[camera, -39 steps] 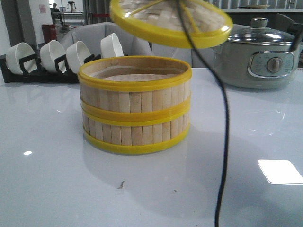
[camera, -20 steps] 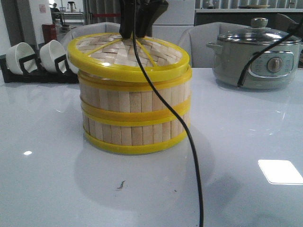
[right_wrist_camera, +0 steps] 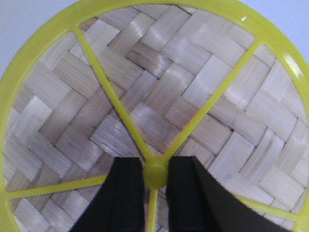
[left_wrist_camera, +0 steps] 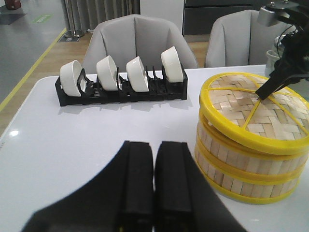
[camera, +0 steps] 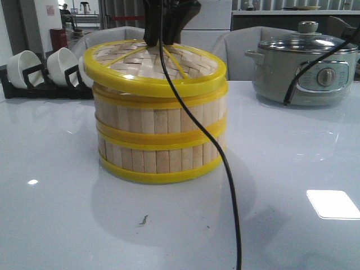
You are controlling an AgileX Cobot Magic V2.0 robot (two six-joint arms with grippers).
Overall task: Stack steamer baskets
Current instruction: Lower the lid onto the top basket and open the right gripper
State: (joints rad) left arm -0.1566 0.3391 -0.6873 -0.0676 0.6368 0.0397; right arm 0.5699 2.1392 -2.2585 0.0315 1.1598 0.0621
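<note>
Table [camera: 67, 225] is the work surface; two baskets [camera: 160, 143] sit on it near the middle, one on the other, rims aligned, so the stack itself looks done. Lid [camera: 154, 67] rests on the top basket, shifted slightly left and maybe not fully seated, likely why it's not released. Right gripper [right_wrist_camera: 155, 174] comes straight down on the lid, pinching the knob [right_wrist_camera: 155, 175] between both fingers: centred grip, but the lid is tilted. Left gripper [left_wrist_camera: 154, 179] is parked off to the side near the stack, fingers pressed together, holding nothing, clear of the right arm's path.
</note>
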